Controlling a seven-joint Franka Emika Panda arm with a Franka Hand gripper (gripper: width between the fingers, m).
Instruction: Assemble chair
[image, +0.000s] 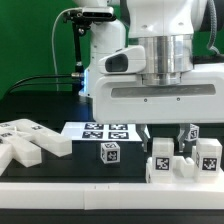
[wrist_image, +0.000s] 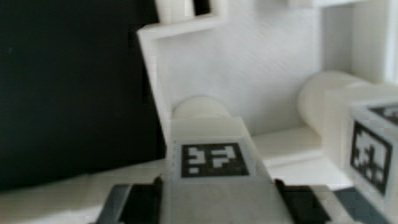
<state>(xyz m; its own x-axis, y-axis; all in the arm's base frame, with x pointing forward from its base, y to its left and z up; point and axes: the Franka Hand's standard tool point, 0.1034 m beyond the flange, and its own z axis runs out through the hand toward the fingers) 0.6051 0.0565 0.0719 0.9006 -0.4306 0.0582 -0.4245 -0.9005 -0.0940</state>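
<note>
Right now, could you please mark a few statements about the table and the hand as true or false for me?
1. The small tagged cube stands on the table close to the marker board. True.
2. The marker board is propped upright. False: it lies flat on the black table.
3. Loose chair parts lie at the exterior view's left. True.
4. The hand hangs high, far from every part. False: it is low at the exterior view's right, and the wrist view shows a tagged chair part between its fingers.
</note>
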